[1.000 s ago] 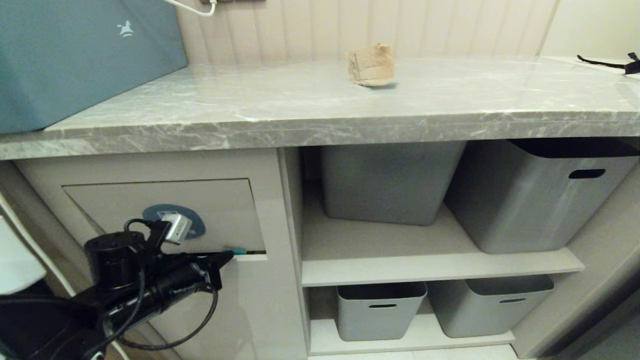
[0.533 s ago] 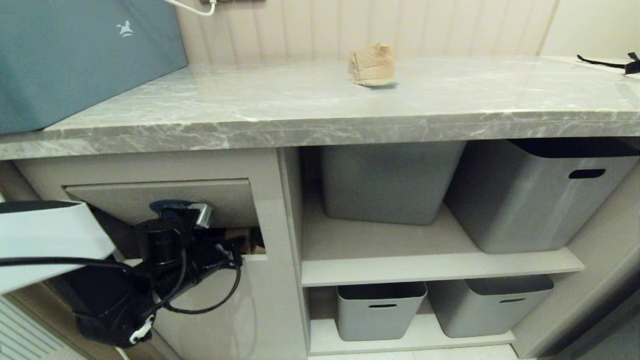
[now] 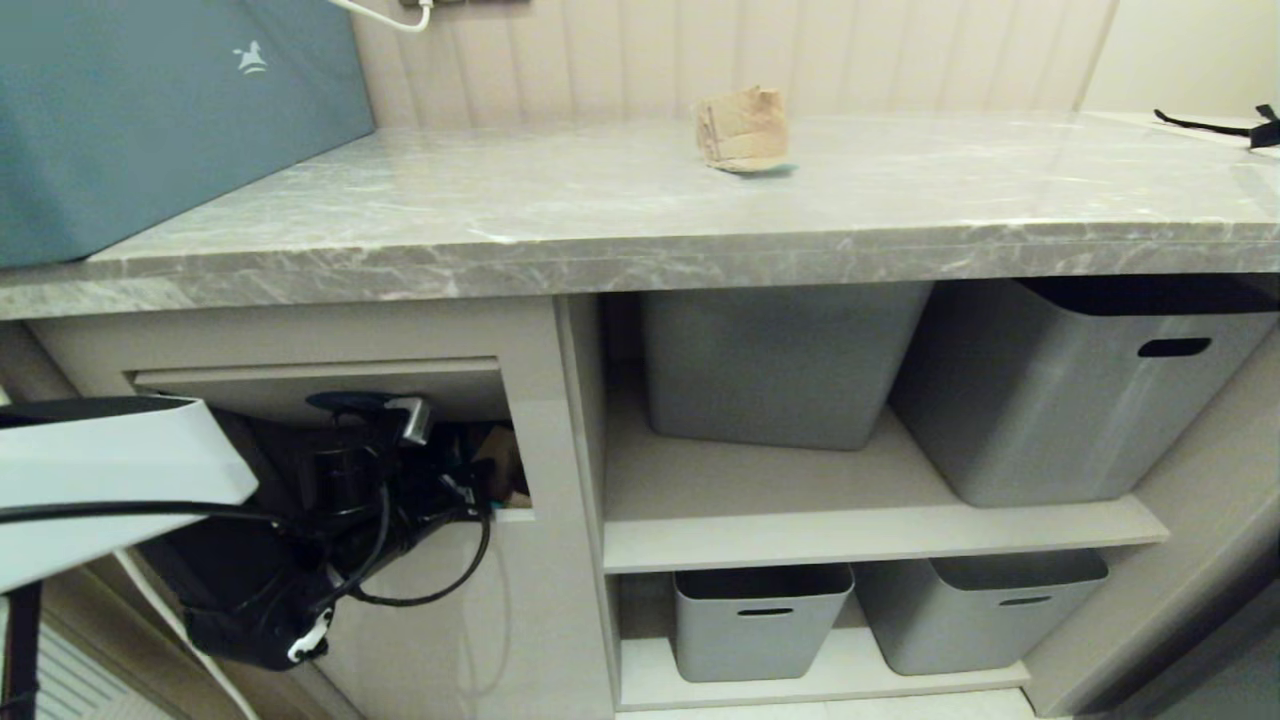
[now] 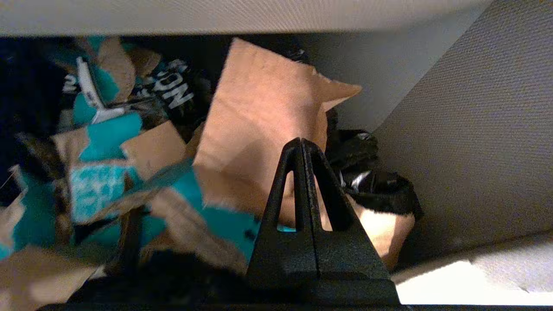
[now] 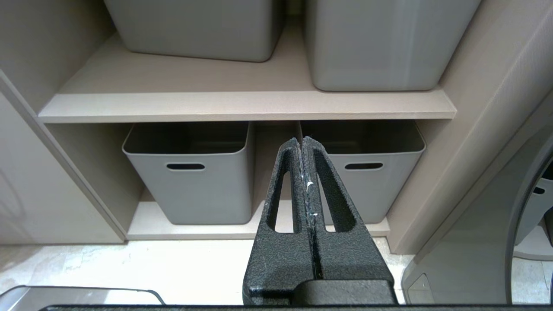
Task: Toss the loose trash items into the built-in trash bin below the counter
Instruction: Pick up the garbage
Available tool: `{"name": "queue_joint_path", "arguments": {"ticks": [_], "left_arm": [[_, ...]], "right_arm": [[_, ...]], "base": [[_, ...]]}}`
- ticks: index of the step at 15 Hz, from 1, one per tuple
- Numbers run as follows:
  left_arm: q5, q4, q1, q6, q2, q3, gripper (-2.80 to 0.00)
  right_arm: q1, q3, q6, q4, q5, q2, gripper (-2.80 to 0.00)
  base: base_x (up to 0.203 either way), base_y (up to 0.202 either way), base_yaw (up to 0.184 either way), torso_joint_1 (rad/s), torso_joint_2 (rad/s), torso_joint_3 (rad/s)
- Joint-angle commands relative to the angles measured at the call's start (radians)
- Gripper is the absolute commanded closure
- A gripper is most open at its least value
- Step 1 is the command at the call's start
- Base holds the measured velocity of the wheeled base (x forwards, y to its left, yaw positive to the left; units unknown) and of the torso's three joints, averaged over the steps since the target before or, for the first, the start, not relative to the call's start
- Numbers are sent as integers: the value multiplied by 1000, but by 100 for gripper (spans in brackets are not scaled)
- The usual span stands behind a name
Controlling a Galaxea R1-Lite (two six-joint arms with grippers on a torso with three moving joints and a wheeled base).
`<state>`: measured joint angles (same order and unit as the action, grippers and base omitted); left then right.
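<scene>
One cardboard scrap (image 3: pixel 741 130) sits at upper centre of the head view on the bench (image 3: pixel 620 215). The other scrap (image 4: pixel 263 129) is inside the bin (image 3: pixel 320 385), left of centre, flap tipped in. The left pincer (image 4: pixel 301 144) is closed against it there. The right pincer (image 5: pixel 301 144) is closed on nothing, parked by the shelves.

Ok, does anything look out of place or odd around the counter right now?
One crumpled cardboard scrap lies alone on the counter, plainly litter. Below, the trash bin's flap is tipped inward with the left tool poking through, closed, against torn cardboard inside the bin.
</scene>
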<state>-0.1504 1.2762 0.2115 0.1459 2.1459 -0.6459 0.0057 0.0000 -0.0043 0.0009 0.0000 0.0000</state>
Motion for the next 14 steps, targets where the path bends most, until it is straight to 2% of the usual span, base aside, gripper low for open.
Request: {"name": "queue_joint_path", "arguments": {"ticks": [1, 9, 14], "left_arm": [[0, 9, -4, 4, -31, 26, 0], [-4, 9, 0, 8, -168, 188, 0], [-5, 9, 0, 10, -326, 384, 0]], "right_arm": [[0, 0, 0, -1, 0, -2, 0], [0, 0, 0, 1, 0, -2, 0], [0, 0, 0, -1, 0, -2, 0]], "base": [[0, 0, 0, 0, 0, 0], [0, 0, 0, 0, 0, 0], [0, 0, 0, 0, 0, 0]]}}
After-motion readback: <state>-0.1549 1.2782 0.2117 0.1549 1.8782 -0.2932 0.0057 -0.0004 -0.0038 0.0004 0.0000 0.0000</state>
